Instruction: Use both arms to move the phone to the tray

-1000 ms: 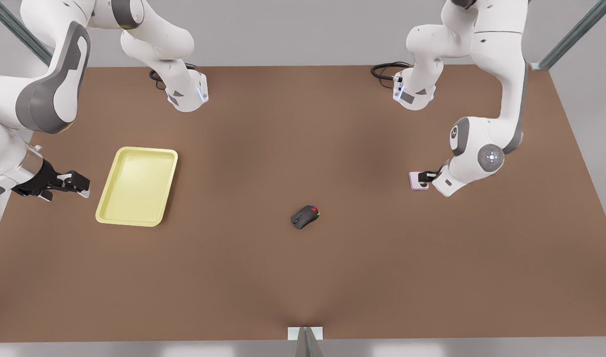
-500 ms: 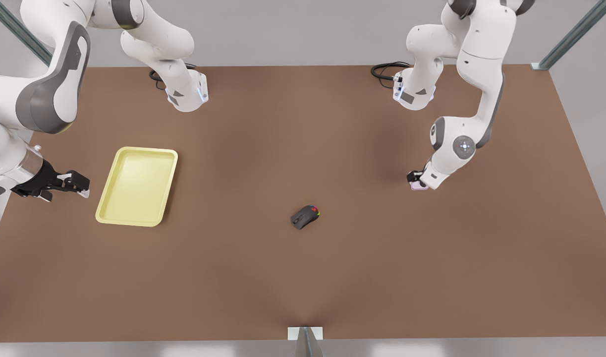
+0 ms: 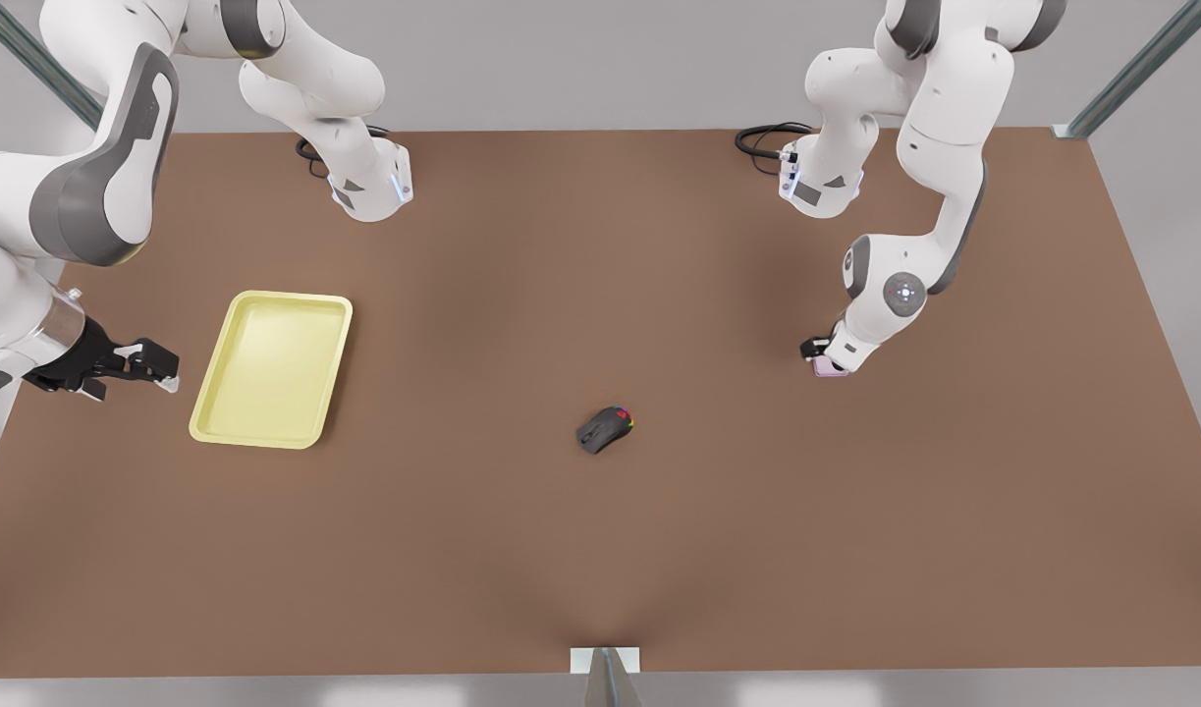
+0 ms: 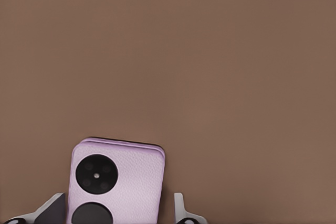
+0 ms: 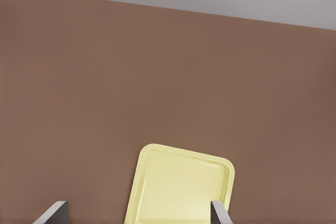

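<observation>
Your left gripper sits low over phone at front view's right, fingers spread either side, not squeezing. Right gripper waits beside tray, fingers apart. Mouse mid-table.

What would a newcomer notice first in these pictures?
The yellow tray stands out on the brown table at the front view's left, with the open right pincer waiting beside it. At that view's right the left pincer straddles the pink phone; a black mouse lies mid-table.
</observation>
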Robot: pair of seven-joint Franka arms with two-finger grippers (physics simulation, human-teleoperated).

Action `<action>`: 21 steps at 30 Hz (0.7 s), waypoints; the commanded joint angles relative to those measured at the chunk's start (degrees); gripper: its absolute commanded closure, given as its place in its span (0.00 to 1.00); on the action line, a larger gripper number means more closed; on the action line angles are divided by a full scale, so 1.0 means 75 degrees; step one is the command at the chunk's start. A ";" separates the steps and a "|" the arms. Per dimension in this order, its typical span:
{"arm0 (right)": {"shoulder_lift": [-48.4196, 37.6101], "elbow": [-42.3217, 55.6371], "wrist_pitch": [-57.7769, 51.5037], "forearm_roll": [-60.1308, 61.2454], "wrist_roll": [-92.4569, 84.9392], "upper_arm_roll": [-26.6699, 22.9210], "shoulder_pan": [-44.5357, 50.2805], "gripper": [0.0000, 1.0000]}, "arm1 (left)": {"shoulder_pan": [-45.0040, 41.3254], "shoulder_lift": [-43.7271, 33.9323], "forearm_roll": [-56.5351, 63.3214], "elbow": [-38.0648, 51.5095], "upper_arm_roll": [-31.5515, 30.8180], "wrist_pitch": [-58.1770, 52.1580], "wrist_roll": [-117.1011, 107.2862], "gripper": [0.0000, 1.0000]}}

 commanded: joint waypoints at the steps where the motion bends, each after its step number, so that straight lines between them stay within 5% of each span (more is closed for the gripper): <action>1: -0.0009 0.0004 -0.0003 0.0017 -0.0046 0.0002 0.0000 0.00 | -0.0001 0.0008 0.0109 0.0003 0.0001 0.0094 0.0059 0.00; 6: -0.0021 0.0004 -0.0003 0.0006 -0.0046 -0.0010 -0.0036 0.00 | -0.0001 0.0008 0.0109 0.0014 0.0001 0.0094 0.0059 0.14; 21: -0.0021 0.0004 -0.0003 0.0005 -0.0046 -0.0010 -0.0012 0.00 | -0.0001 0.0020 0.0109 0.0038 0.0001 0.0094 0.0059 0.14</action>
